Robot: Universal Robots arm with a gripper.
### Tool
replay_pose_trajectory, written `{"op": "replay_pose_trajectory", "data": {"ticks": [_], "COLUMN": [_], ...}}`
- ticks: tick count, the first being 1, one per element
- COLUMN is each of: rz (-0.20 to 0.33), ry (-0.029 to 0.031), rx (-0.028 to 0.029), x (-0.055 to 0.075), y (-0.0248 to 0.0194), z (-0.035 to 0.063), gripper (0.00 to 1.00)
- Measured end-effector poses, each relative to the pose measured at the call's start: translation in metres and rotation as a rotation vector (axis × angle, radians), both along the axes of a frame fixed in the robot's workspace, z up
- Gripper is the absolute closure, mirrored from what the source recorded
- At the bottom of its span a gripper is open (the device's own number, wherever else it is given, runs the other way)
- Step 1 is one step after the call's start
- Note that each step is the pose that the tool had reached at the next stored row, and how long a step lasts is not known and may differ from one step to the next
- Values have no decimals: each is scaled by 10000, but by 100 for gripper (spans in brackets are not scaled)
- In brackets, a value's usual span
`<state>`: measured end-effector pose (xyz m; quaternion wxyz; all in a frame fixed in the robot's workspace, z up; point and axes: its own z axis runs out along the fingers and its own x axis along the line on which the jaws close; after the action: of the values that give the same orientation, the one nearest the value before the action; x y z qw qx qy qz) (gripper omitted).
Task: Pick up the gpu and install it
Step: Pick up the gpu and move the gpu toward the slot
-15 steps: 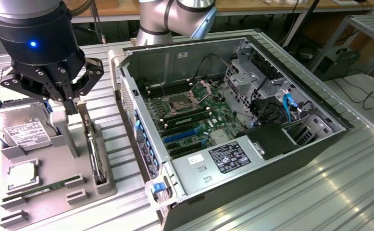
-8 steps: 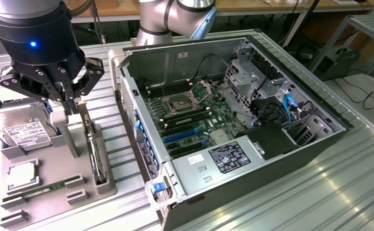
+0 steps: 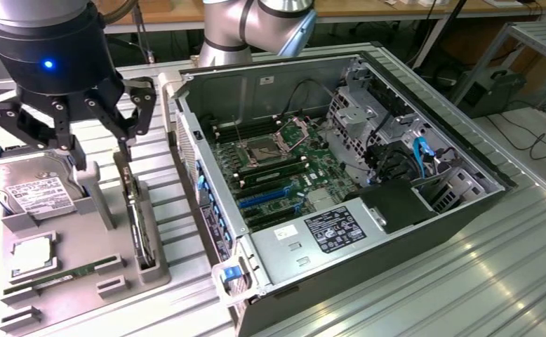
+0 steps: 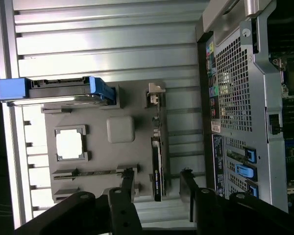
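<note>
end effector [image 3: 95,144] over gpu [image 3: 137,217], labels [image 3: 31,189] illegible

1. The exterior view looks down at a slant from high up. It takes in the whole open computer case [image 3: 283,281] at middle distance, with the parts tray [image 3: 76,277] on the exterior view's left.
2. The gripper [image 3: 102,158] hangs close to that camera, large at the exterior view's far left, above the tray.
3. The wrist view faces straight down from the arm, near over the tray, with its fingers [image 4: 127,188] in the close foreground.
4. Both views share the tray, the hard drive [image 3: 29,186] [image 4: 63,90], the gpu [image 3: 137,217] [image 4: 157,156] standing on edge, and the case's rear panel [image 4: 235,73].
</note>
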<state>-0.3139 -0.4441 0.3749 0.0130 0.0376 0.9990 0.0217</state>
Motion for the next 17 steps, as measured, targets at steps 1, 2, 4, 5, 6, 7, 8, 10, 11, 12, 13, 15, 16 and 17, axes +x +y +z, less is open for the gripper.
{"op": "replay_pose_trajectory", "data": {"ticks": [1, 2, 4, 5, 6, 7, 8, 10, 11, 12, 13, 15, 16, 17], "rz": [6, 51, 170, 217, 285, 321, 345, 389, 401, 404, 405, 405, 404, 405], "ry": [-1, -2, 5, 10, 12, 13, 14, 14, 14, 16, 18, 34, 48, 56], "rx": [1, 2, 0, -3, -7, -18, -35, -58, -58, -59, -59, -58, -59, -58], "x": [0, 1, 13, 23, 30, 30, 31, 31, 31, 31, 31, 30, 30, 30], "y": [0, 3, 4, 5, 4, 4, 4, 4, 4, 4, 4, 5, 5, 4], "z": [-2, -18, -64, -77, -100, -121, -134, -167, -183, -200, -215, -257, -270, -282], "gripper": [46, 46, 34, 34, 34, 34, 34, 34, 34, 34, 34, 34, 34, 34]}}
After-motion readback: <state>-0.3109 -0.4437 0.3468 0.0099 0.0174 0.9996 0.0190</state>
